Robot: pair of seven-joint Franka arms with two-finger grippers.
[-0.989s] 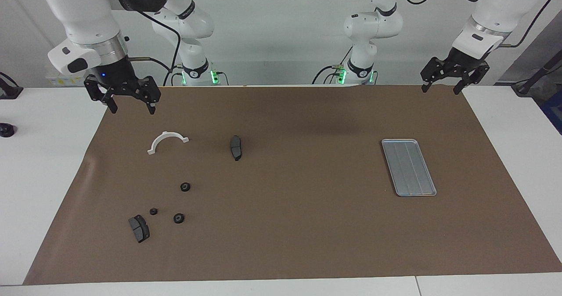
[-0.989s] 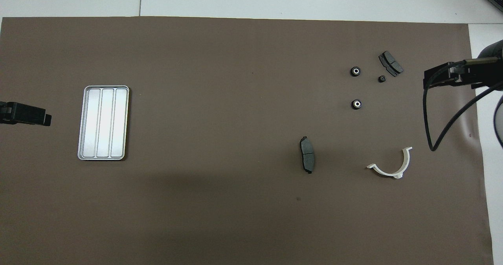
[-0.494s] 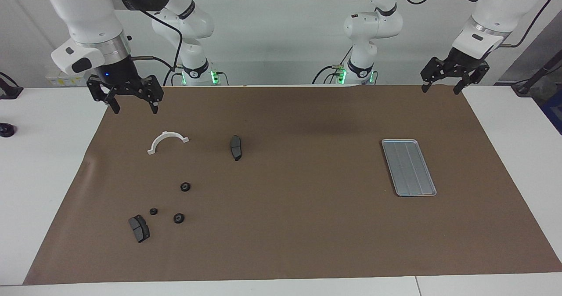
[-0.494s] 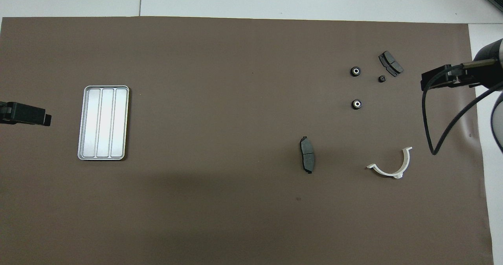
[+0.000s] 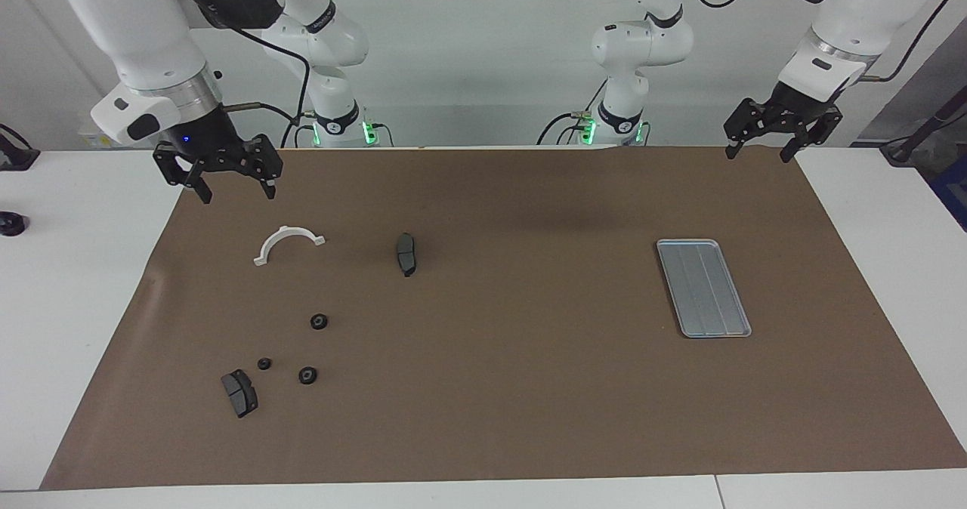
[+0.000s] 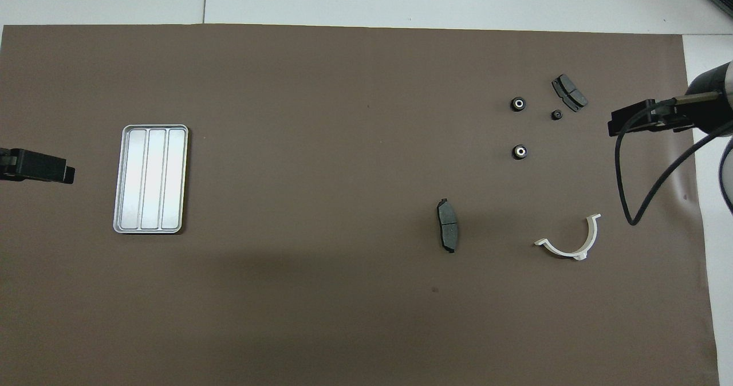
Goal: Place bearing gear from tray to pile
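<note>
A: We are looking at the tray [image 5: 703,288] first. It is lying flat on the brown mat [image 5: 514,403] toward the left arm's end of the table, and we are seeing nothing in it: no bearing gear on its ridged floor in either view.

B: So the gears are all lying with the pile [image 6: 535,119], toward the right arm's end. We are counting three black ring gears there: one [image 6: 519,104] beside a smaller one [image 6: 556,114], and a third [image 6: 519,152] nearer to the robots. One dark grey brake pad [image 6: 569,93] is lying just beside the small gear.

A: We are also counting a second brake pad [image 5: 406,253], apart from the pile and nearer to the robots, and one white half-ring bracket [image 5: 288,243]. One tray in all.

B: The right gripper [image 5: 233,185] is hanging with its fingers spread wide and holding nothing, over the mat's edge near the bracket. We are judging that it is raised clear so that it disturbs nothing.

A: The left gripper [image 5: 758,150] is waiting, also spread wide and empty, over the mat's corner, up from the tray. With the tray bare, we are judging the transfer as not yet done.
</note>
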